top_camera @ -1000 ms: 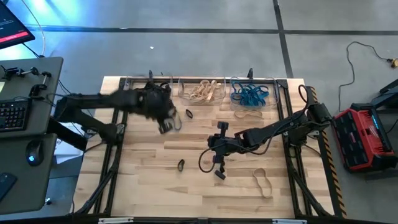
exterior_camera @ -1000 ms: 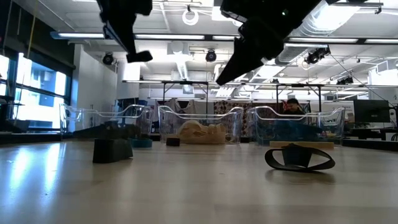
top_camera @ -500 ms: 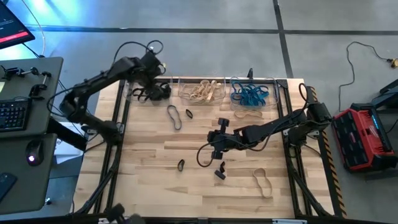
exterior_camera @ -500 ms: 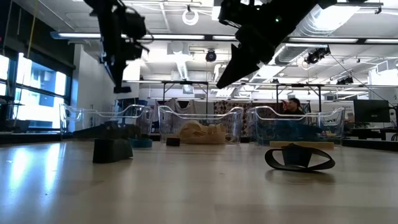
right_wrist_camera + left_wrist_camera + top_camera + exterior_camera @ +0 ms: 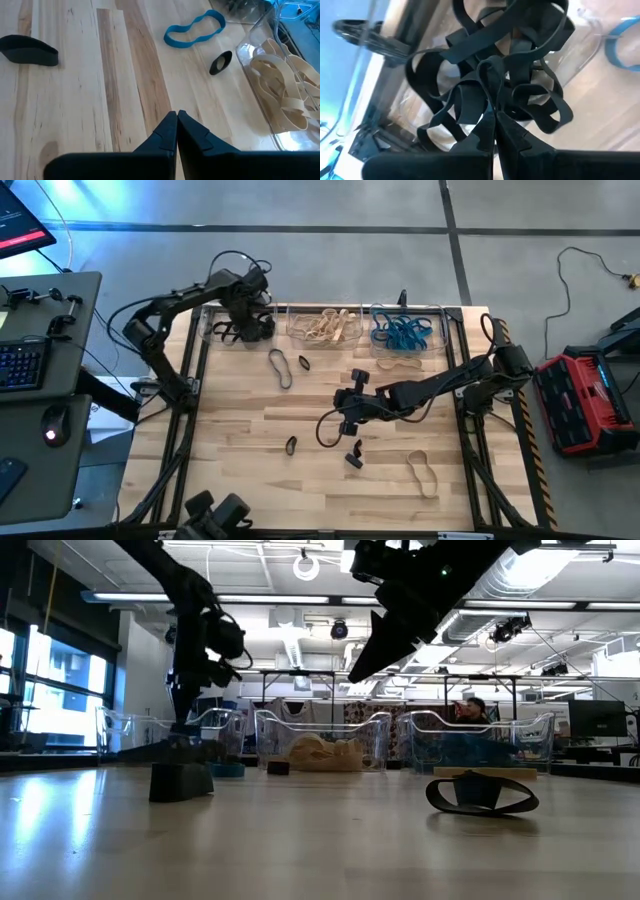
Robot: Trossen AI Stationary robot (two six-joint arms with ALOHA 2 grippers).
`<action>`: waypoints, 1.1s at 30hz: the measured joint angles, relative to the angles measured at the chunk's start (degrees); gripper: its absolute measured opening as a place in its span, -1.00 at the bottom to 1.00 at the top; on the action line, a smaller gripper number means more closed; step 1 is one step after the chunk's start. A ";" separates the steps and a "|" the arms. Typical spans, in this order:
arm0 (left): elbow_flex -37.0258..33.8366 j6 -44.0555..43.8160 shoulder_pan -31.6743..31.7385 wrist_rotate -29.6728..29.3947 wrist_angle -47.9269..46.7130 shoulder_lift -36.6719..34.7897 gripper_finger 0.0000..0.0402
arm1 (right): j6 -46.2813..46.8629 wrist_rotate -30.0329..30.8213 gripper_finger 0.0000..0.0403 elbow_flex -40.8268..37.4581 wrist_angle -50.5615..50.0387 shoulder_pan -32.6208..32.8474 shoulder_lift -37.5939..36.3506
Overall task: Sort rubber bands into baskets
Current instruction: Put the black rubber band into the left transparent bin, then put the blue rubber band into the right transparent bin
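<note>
Rubber bands [image 5: 281, 368] lie loose on the wooden table [image 5: 240, 460]: a long blue one below the far-edge baskets [image 5: 322, 326], its long axis running toward the near edge, a small black one [image 5: 303, 364] beside it, a tan one [image 5: 421, 472] near the right near corner. Left gripper [image 5: 252, 320], fingers together, hangs over the far-left basket's black bands [image 5: 490, 75]. Right gripper [image 5: 347, 416], fingers pressed together and holding nothing, hovers mid-table.

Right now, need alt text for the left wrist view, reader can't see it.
The left hand, fingers shut, hangs just above a clear basket holding a tangled heap of black rubber bands. One blue rubber band lies on the wooden table outside that basket.
</note>
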 joint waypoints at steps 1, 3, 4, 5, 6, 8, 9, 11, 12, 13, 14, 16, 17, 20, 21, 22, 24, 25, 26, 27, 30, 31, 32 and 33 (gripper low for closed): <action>0.00 0.04 0.00 0.00 0.05 0.70 -1.00 | 0.10 0.01 -1.00 0.00 0.00 0.00 0.00; 0.00 0.10 0.00 -0.03 0.07 1.77 -0.97 | 0.15 0.01 -1.00 0.00 0.02 0.00 0.00; 0.00 0.22 -0.01 -0.06 0.03 2.11 -0.95 | 0.14 0.01 -1.00 0.00 0.02 0.00 0.00; 0.00 0.35 -0.03 -0.07 0.02 2.23 -0.92 | 0.15 0.01 -1.00 0.00 0.02 0.00 0.00; 0.00 0.35 -0.10 -0.10 0.02 2.21 -0.89 | 0.16 0.01 -1.00 0.00 0.02 0.00 0.00; 0.00 0.44 -0.46 -0.50 0.02 1.90 -0.80 | 0.16 0.01 -1.00 0.00 0.04 0.00 0.00; 0.00 0.45 -0.61 -0.80 0.02 1.58 -0.75 | 0.16 0.01 -1.00 0.00 0.03 0.00 0.00; 0.00 0.46 -1.10 -1.36 0.01 0.65 -0.64 | 0.16 0.01 -1.00 0.00 0.03 0.00 0.00; 0.00 0.46 -1.39 -1.47 -0.06 0.12 -0.59 | 0.16 0.01 -1.00 0.00 0.04 0.00 0.00; 0.00 0.40 -1.64 -1.48 -0.20 -0.38 -0.53 | 0.14 0.01 -1.00 0.00 0.04 0.00 0.00; 0.00 0.30 -2.05 -1.51 -0.43 -0.99 -0.48 | 0.14 0.01 -1.00 0.00 0.02 0.00 0.00; 0.00 0.07 -3.11 -1.45 -1.12 -2.57 -0.39 | 0.16 0.01 -1.00 0.00 0.05 0.15 0.00; 0.00 0.07 -3.74 -1.05 -1.63 -3.48 -0.35 | 0.21 0.01 -1.00 0.00 0.15 0.32 0.00; 0.00 -0.19 -5.87 0.71 -1.97 -6.30 -0.27 | 0.10 0.10 -1.00 0.00 0.44 0.88 0.00; 0.00 -0.86 -6.65 1.55 -1.99 -7.37 -0.25 | 0.11 0.35 -1.00 0.00 0.44 1.11 0.00; 0.00 -1.60 -7.54 2.75 -1.99 -8.41 -0.24 | 0.15 0.80 -1.00 0.00 0.42 1.28 0.00; 0.00 -3.15 -9.39 5.90 -1.98 -10.38 -0.22 | 0.46 1.51 -1.00 0.00 0.44 1.61 0.00; 0.00 -3.89 -10.49 7.67 -1.92 -11.32 -0.22 | 0.84 1.69 -1.00 0.00 0.44 1.69 0.00; 0.00 -4.24 -11.80 9.50 -1.68 -12.21 -0.22 | 1.21 1.68 -1.00 0.00 0.44 1.73 0.00; 0.00 -4.45 -13.21 11.07 -1.41 -13.15 -0.22 | 1.48 1.69 -1.00 0.00 0.44 1.89 0.00; -0.62 -5.32 -18.07 13.46 0.17 -15.53 -0.22 | 1.54 1.71 -1.00 0.00 0.44 2.20 0.00; -1.31 -5.79 -19.90 13.64 1.06 -16.28 -0.22 | 1.50 1.72 -1.00 0.00 0.42 2.31 0.00; -2.43 -6.18 -21.67 13.64 2.29 -17.12 -0.22 | 1.50 1.72 -1.00 0.00 0.40 2.40 0.00; -3.60 -6.75 -23.46 13.70 3.40 -17.90 -0.22 | 1.50 1.72 -1.00 0.00 0.40 2.40 0.00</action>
